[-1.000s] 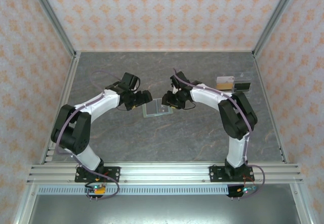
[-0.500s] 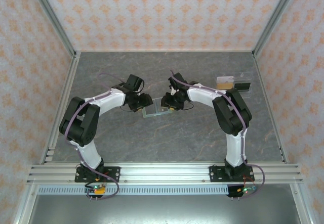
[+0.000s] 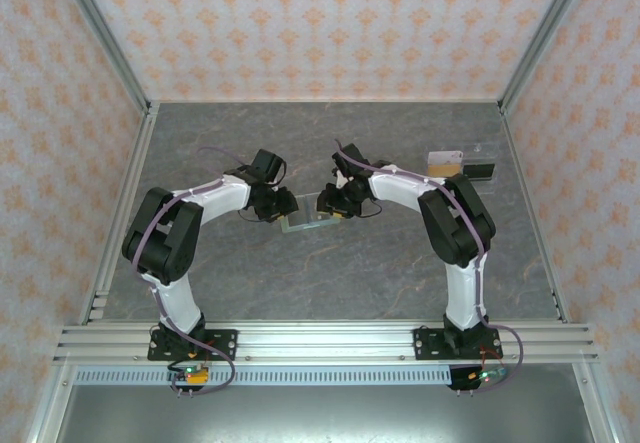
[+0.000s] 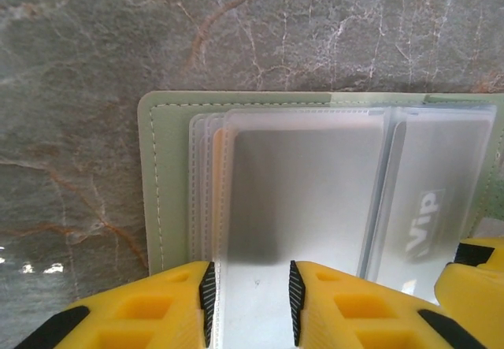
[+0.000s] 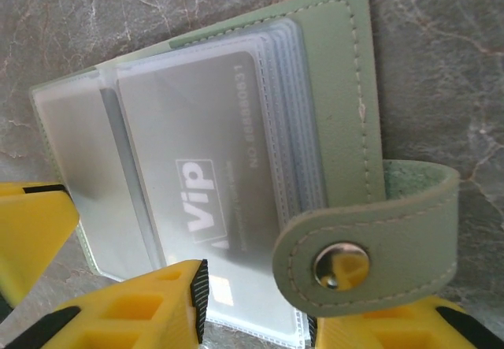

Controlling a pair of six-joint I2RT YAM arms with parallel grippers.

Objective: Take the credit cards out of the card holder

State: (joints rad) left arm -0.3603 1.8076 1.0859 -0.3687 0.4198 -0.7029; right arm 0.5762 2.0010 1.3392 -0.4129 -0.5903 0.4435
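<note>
The sage-green card holder lies open on the table between both arms. In the left wrist view its green cover frames frosted sleeves, with a grey credit card in the top sleeve. My left gripper hangs over that sleeve's near edge, its jaws narrow, a gap showing and nothing pinched. In the right wrist view a grey "ViP" card sits in the other sleeve stack. My right gripper stands partly open over that stack's edge. The snap strap lies across its right finger.
Two loose cards, one orange-and-white and one dark, lie at the back right beside a clear piece. Metal posts and patterned walls close in the table's left, right and back sides.
My left gripper has come down over the card holder's left edge, and its jaws have narrowed from wide apart. The right gripper has barely moved.
</note>
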